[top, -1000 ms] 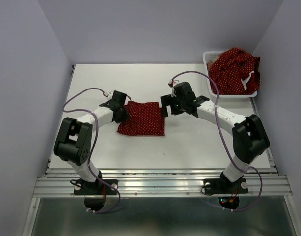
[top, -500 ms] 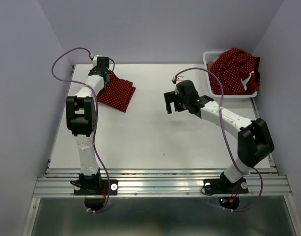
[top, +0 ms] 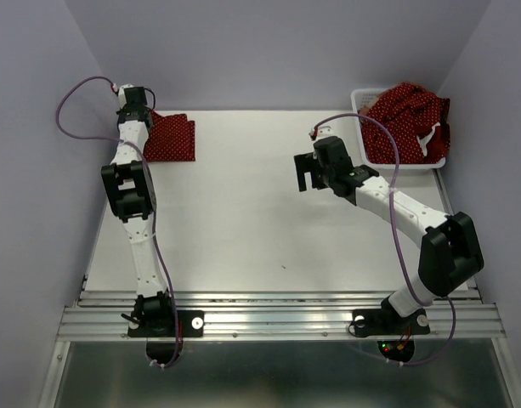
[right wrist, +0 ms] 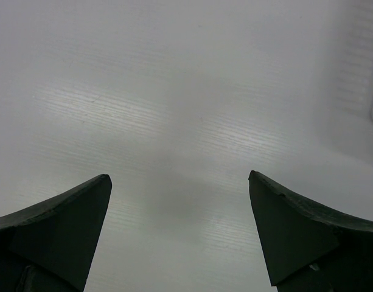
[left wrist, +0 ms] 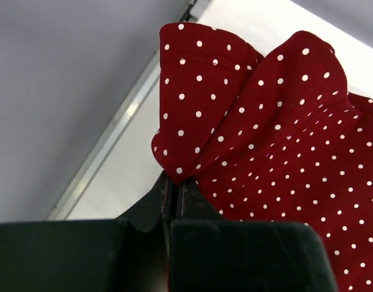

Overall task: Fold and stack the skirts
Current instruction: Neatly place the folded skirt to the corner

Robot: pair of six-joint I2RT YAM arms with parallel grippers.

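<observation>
The skirt (top: 171, 138) is dark red with white dots; the table (top: 243, 221) is white.

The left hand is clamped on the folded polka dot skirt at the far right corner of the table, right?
No. The left hand is clamped on the folded polka dot skirt at the far left corner of the table; the top view shows it.

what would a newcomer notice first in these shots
The dark red polka-dot skirt folded in the far left corner of the table, its edge pinched in the shut left pincer. Next, the heap of red skirts overflowing the white basket at the far right, and the right pincer gaping wide above the table.
</observation>
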